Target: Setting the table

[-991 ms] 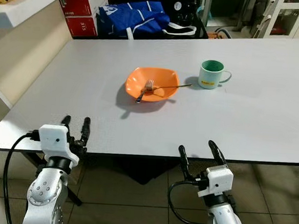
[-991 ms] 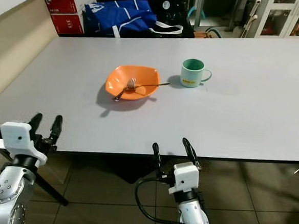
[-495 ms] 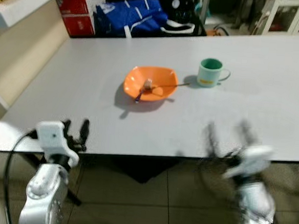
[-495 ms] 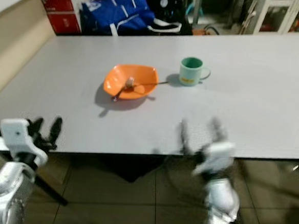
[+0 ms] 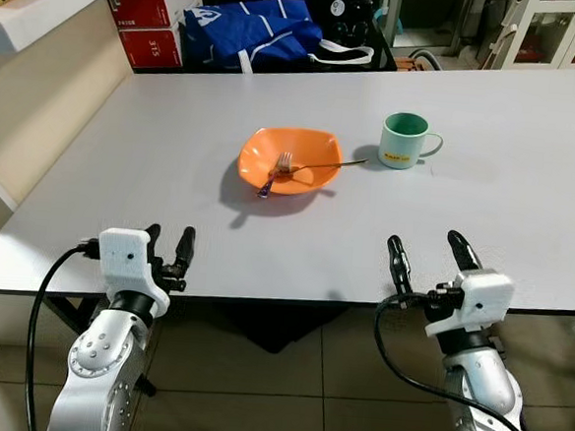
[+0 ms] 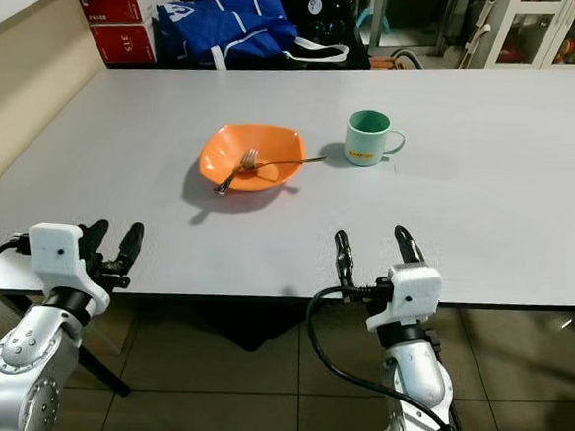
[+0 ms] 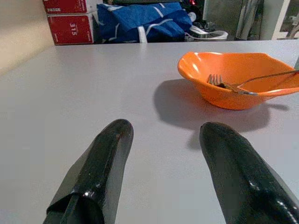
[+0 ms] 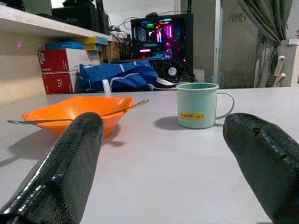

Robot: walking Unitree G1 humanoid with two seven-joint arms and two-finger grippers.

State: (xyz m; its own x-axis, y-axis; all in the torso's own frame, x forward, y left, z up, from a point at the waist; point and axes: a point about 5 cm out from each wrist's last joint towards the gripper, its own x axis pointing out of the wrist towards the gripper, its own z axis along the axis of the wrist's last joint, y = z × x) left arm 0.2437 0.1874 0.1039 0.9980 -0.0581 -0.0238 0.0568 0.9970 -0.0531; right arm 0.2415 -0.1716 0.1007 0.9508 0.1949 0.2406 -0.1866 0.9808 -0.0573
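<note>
Orange bowl [image 5: 289, 162] sat on the grey table [image 5: 485, 219], well ahead of both grippers and between their lines of reach, nearer the left one's side. Compared with a second earlier, the right gripper [image 5: 425, 257] had risen from below the near edge, passing through a blur half a second before, and now stood sharp with its fingertips over the table's near edge. The left gripper [image 5: 170, 243] had shifted only a little and hung at that same edge. The bowl, fork and mug kept their places on the table.

The bowl was shallow, squarish with rounded corners, and cast a dark shadow toward the left gripper. A fork [image 5: 304, 167] lay across it, tines inside, its handle over the near rim, with another utensil's thin handle sticking out over the rim toward a pale green mug [image 5: 404, 141]. The mug stood upright just beyond the handle's tip, well ahead of the right gripper, a yellow label on its side.

Both grippers had their black fingers spread wide, holding nothing.
</note>
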